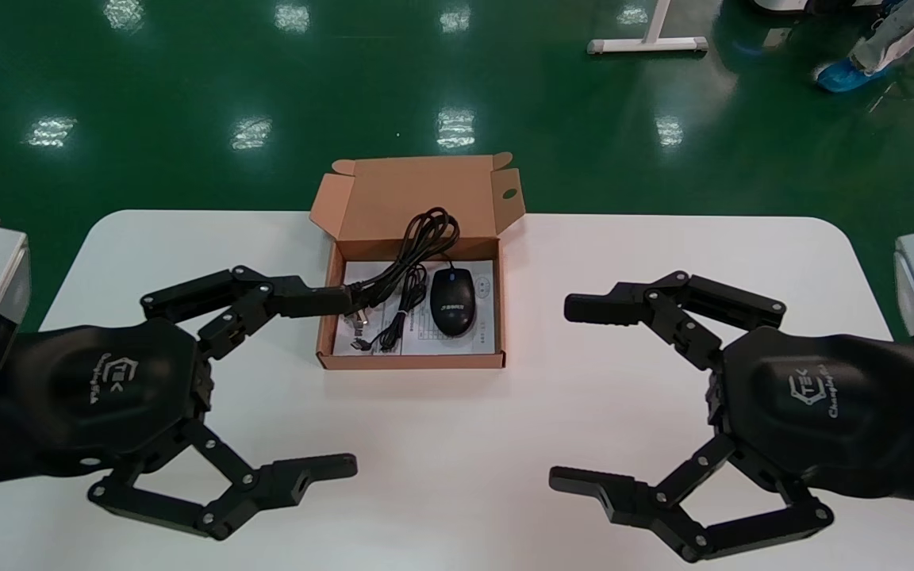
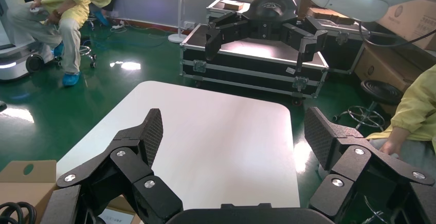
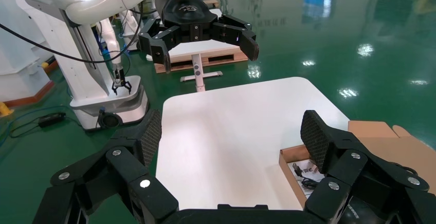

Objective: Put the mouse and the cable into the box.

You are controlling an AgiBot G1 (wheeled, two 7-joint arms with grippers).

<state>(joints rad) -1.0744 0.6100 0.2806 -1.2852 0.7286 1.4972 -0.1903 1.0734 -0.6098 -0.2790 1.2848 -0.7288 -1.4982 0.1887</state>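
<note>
My left gripper point(image 1: 346, 382) hangs over the white table point(image 1: 457, 468) on the left side, fingers spread wide with nothing between them. My right gripper point(image 1: 564, 394) mirrors it on the right side, spread just as wide and just as empty. The two face each other across a bare stretch of tabletop.

Between them, towards the far edge of the table, sits the cardboard box point(image 1: 409, 361) with its lid point(image 1: 417, 194) folded back and standing open. The black mouse point(image 1: 453, 301) lies inside, in the right half, resting on a printed sheet point(image 1: 477, 339) that covers the box floor. The black cable point(image 1: 419, 242) is in the box too. Its bundled loops lean up against the back of the box and the inner face of the lid, and its strands trail down to the front left, where the plug ends point(image 1: 358, 321) lie on the sheet. A thin cord runs from the far end of the mouse up towards that bundle.

The far fingertip point(image 1: 322, 301) of my left gripper shows right over the box's left wall, close beside those plug ends — whether it touches the cardboard or the cable I cannot tell. My right gripper is well apart from the box. From my right wrist, the near corner of the box and a bit of cable show just past one finger.
</note>
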